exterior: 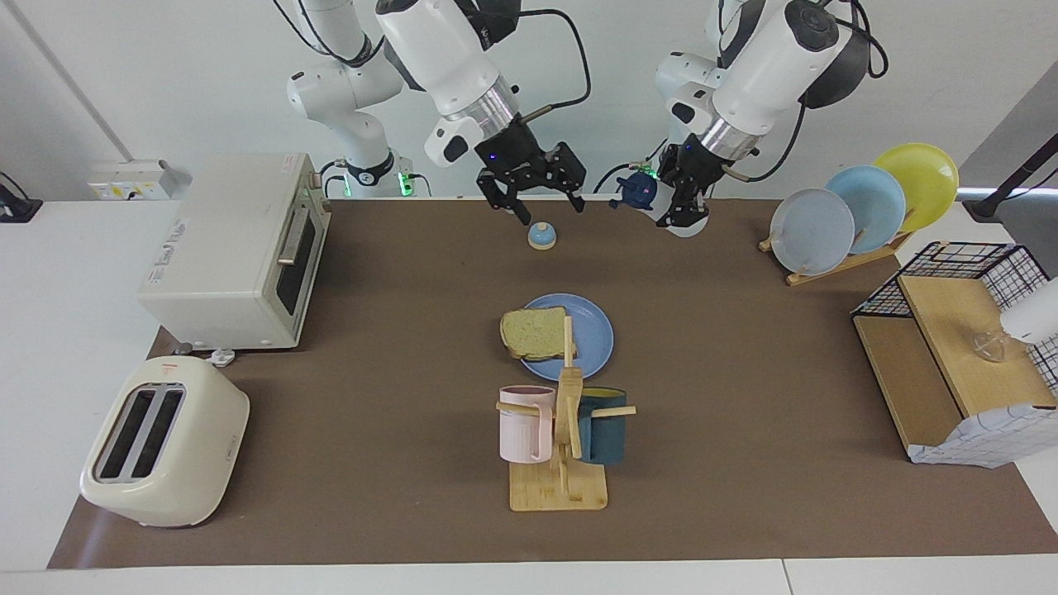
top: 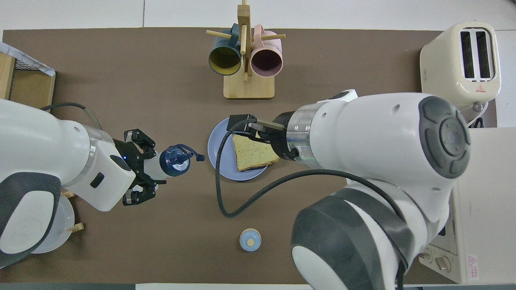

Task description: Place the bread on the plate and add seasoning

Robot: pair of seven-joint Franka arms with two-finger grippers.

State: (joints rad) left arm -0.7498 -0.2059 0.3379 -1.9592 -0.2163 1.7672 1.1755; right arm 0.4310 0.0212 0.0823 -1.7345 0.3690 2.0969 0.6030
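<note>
bread (exterior: 537,333) on plate (exterior: 593,330), overhanging its 9 o'clock rim in facing view | left gripper (exterior: 688,207) clamps seasoning (exterior: 640,192), raised | right gripper (exterior: 533,183) spread wide, empty, moving above the bread | step: seasoning; next: carry bottle over bread, tip it

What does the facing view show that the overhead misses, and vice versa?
Facing only: the plate rack with three plates and the whole toaster oven.
Overhead only: the inside of both mugs and the seasoning bottle's cap from above.
Both: bread on the blue plate, left gripper holding the seasoning bottle, toaster, mug stand.
</note>
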